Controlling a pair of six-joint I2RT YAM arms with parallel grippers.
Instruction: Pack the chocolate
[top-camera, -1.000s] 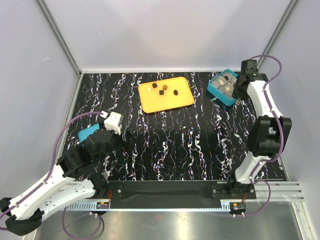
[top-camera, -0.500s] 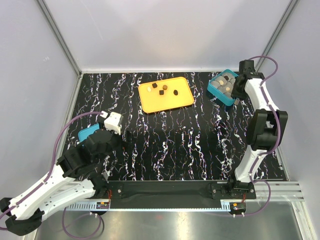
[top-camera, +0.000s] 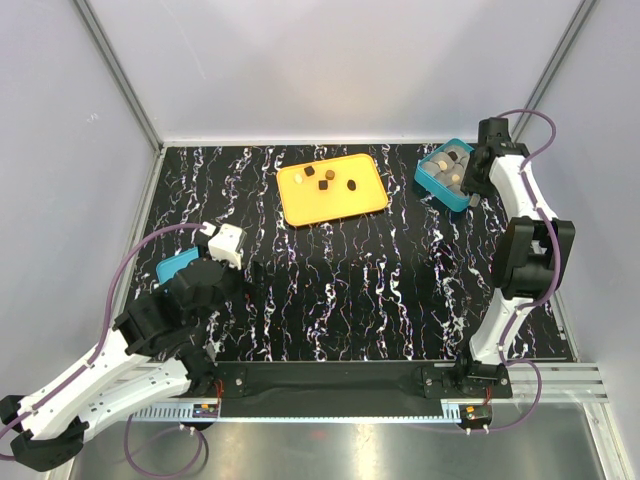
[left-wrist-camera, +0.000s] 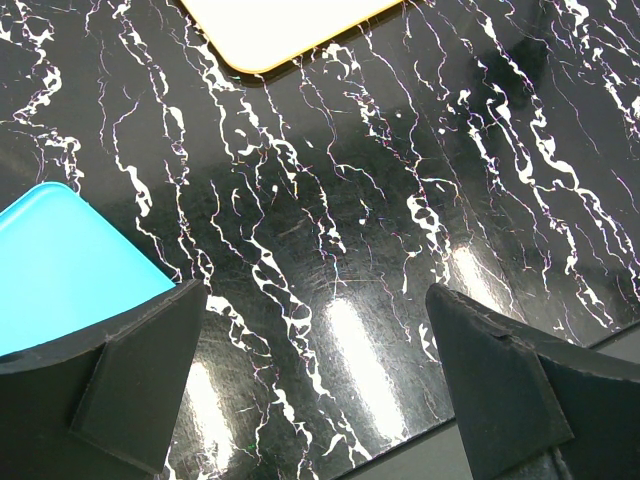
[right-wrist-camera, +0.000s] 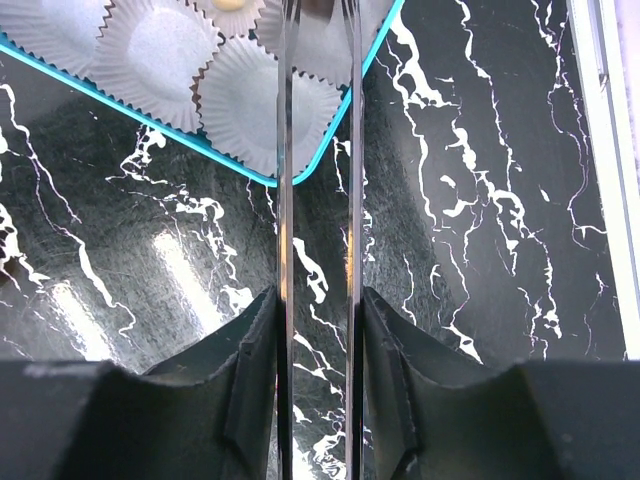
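Marbled table (top-camera: 350, 290), chocolate (top-camera: 324, 185) on orange tray (top-camera: 340, 205)

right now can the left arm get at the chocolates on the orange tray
Probably yes: the left gripper is open, and only bare table lies between it and the chocolates on the orange tray, though the stretch looks long.

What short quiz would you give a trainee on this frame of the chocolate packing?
1. Count: how many pieces of chocolate lie on the orange tray?
2. Pick one: the right gripper is (A) over the orange tray, (B) at the teal box, (C) far from both.
3. True or false: the left gripper has its jaws open with nothing between them.
Key: 1. five, four dark and one cream; 2. B; 3. true.
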